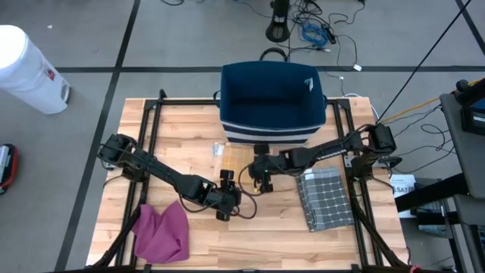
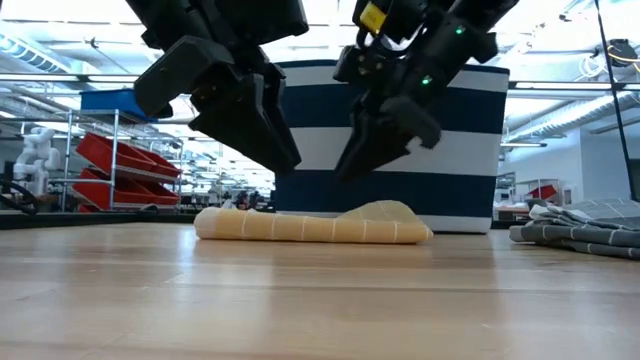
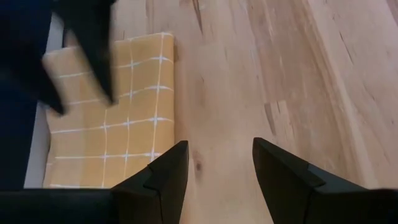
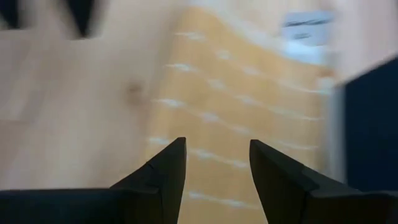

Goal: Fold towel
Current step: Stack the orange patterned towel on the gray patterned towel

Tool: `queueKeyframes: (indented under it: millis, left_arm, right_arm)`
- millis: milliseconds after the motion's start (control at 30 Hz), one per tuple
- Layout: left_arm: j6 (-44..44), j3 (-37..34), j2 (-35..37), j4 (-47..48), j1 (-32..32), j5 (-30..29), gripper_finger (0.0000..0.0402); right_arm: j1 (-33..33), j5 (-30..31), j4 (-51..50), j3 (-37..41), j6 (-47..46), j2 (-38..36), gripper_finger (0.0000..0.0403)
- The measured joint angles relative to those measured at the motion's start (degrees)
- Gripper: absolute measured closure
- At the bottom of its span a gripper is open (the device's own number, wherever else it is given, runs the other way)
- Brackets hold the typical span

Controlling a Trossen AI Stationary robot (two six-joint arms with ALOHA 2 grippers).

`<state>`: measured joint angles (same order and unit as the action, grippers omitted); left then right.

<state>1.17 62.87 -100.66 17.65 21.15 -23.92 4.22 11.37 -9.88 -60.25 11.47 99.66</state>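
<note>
While both hands hang clear of the cloth, the main risk is a snag on the way out: the right hand [image 1: 263,182] hovers with its fingers apart just above the yellow towel [image 2: 312,227], and a low withdrawal could drag a fingertip through the top layer and pull the fold open. The left hand [image 1: 224,199] waits nearer the front edge of the tabletop [image 1: 265,235], fingers apart and holding nothing, over bare wood just beside the towel, so it is less likely to disturb it. A second risk is the raised hump at the towel's far right end in the low view; if that layer is loosely set it may slump or spring back.

Nearest the front lie a crumpled magenta cloth [image 1: 162,231], soft and shapeless, and a grey checked cloth [image 1: 326,199] folded into a flat rectangle. The tabletop is pale butcher-block wood, smooth, with visible grain. Between the hands and the bag, the yellow towel is a long, low, folded bundle with thin white grid lines; it looks like woven fabric, limp and light. Behind it, close by or touching, stands a navy and white striped bag [image 1: 273,102], boxy and soft-walled.
</note>
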Motion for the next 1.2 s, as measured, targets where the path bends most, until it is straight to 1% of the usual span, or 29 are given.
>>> queueKeyframes:
  millis: [133,233,467,600,700,800,867,933,1067,1100,1200]
  left_arm:
    - [0.0,0.0,0.0,0.1,0.0,0.0,0.0216]
    - [0.0,0.0,0.0,0.1,0.0,0.0,0.0216]
    - [1.4,0.0,0.0,0.1,0.0,0.1,0.0216]
    - [1.4,0.0,0.0,0.1,0.0,0.1,0.0216]
    - [1.3,0.0,0.0,0.1,-0.2,0.1,0.0216]
    - [1.3,0.0,0.0,0.3,-0.6,0.1,0.0216]
    - [0.8,0.0,0.0,1.0,-1.2,0.1,0.0216]
    - [-0.3,0.0,-0.5,1.4,-1.6,0.1,0.0216]
    - [-3.0,0.0,-2.5,1.6,-2.1,0.1,0.0216]
    - [-3.2,0.0,-3.0,1.4,-2.1,0.7,0.0216]
    - [-4.5,0.0,-4.5,0.3,-2.1,1.2,0.0216]
  right_arm:
    - [2.8,-3.6,-2.0,0.0,-3.2,0.0,0.0242]
    - [4.8,-4.0,-1.8,1.2,-4.4,0.0,0.0242]
    - [6.1,-0.3,-1.2,6.6,-8.1,0.0,0.0242]
    - [6.1,0.2,2.4,9.1,-9.3,0.0,0.0243]
    - [6.2,4.3,3.0,10.0,-9.4,0.0,0.0244]
    - [5.5,4.7,3.0,10.4,-9.6,0.9,0.0252]
    - [5.5,3.8,3.3,10.4,-10.1,1.9,0.0267]
    - [5.6,3.8,3.8,10.2,-11.0,3.3,0.0295]
    - [6.3,1.1,4.4,10.2,-12.8,4.8,0.0381]
    - [6.7,0.7,4.9,10.2,-13.3,4.8,0.0390]
    - [8.8,-0.3,6.2,10.0,-15.4,4.6,0.0393]
